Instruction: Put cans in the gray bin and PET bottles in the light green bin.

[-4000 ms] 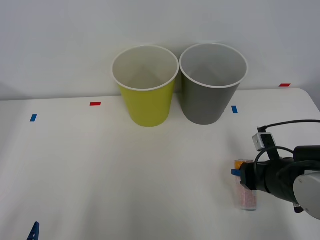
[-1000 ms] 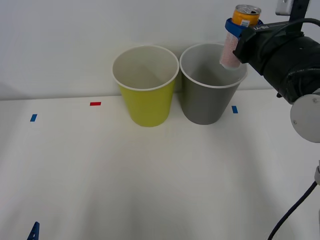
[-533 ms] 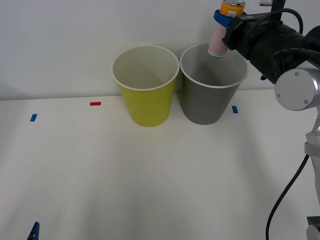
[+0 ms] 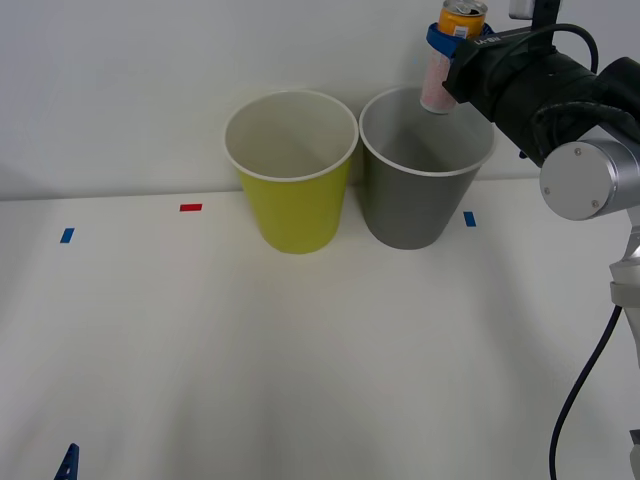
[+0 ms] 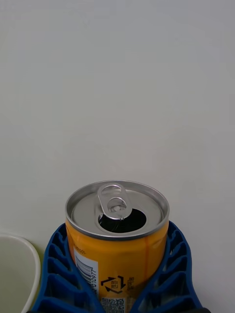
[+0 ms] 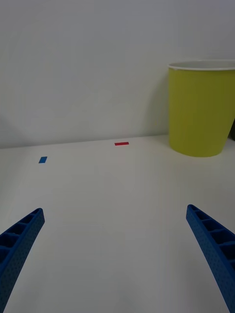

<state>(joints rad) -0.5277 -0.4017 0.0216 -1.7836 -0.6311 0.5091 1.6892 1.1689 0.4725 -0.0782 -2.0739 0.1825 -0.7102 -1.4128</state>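
Front view: I see my right gripper (image 4: 447, 45) raised over the far right part of the gray bin (image 4: 420, 200), clamped on the can (image 4: 446, 62).
Can: upright with a slight tilt, orange band and silver end on top, pale speckled body pointing down at the bin mouth. Its lower end sits just above the rim at the back right side, not inside yet as far as I can tell.
Right wrist view: can (image 5: 117, 239) top faces the camera, pull tab lifted back, drinking hole open. Blue ribbed fingers (image 5: 61, 274) press the orange band from both sides, so my right gripper (image 5: 117, 274) is closed around the can. A bit of a pale bin rim (image 5: 27, 254) shows at the corner; which bin, can't tell.
Gray bin: on the table (image 4: 300, 360), touching or nearly touching the light green bin (image 4: 295, 205) on its left. Both upright against the wall, white rims, pale insides.
Left gripper: only a blue tip (image 4: 66, 465) shows at the near left table edge in front view, parked low.
Left wrist view: my left gripper (image 6: 117, 259) fingers spread wide apart, nothing between them. Light green bin (image 6: 201, 110) stands ahead, with red tape (image 6: 121, 144) and blue tape (image 6: 43, 159) on the table.
Table marks: red tape (image 4: 190, 207), blue tape (image 4: 67, 235) left, another blue mark (image 4: 469, 218) beside the gray bin.
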